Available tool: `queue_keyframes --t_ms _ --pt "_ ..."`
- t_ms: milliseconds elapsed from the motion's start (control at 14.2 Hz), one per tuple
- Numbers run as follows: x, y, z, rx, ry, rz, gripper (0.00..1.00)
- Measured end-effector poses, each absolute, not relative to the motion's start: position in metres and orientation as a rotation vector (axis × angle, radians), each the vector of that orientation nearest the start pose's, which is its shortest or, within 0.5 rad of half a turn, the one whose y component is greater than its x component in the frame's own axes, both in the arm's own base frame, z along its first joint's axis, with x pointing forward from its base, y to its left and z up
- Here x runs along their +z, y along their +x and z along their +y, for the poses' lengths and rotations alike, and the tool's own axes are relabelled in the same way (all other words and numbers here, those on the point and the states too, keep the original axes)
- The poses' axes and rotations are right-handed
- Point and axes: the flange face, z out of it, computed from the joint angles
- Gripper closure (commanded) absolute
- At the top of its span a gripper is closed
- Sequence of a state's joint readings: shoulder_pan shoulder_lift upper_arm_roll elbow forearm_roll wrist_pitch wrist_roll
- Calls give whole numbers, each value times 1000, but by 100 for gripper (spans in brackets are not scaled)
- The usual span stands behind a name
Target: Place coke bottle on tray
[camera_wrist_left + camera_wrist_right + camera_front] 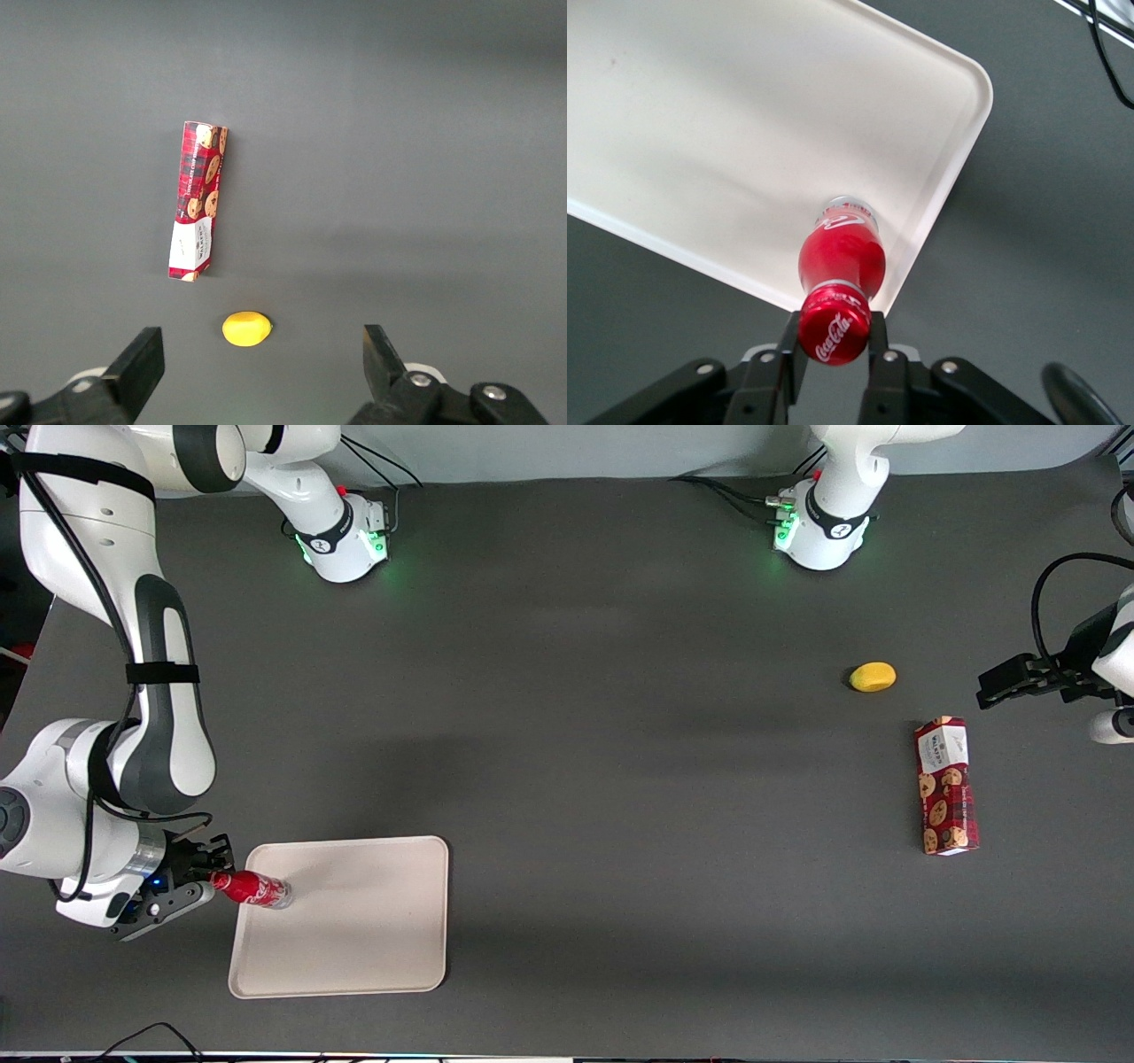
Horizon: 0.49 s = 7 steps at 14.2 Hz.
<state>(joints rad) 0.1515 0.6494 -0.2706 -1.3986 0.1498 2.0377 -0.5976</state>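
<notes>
Coke bottle (252,889) stands with its silvery base on the tray (372,921), near the tray's 9 o'clock rim in the front view; the claw (205,875) is clenched on its red cap, fingers (790,347) pressing both sides, above the grey counter (620,779)

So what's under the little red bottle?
The big cream-white tray lies under the small red coke bottle, near the tray's corner. The right arm's end effector grips its red cap. The bottle's own base hides whether it touches the tray.
</notes>
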Motion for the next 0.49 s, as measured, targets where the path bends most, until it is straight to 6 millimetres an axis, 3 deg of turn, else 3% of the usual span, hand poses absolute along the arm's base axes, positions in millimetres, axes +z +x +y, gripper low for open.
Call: queue_keyframes --t_ms 282,352,493 --pt "348 724 -36 -24 -3085 -729 8" --pt "360 722 -34 -9 -3079 -719 8" --pt "402 711 -28 36 -3071 -640 4"
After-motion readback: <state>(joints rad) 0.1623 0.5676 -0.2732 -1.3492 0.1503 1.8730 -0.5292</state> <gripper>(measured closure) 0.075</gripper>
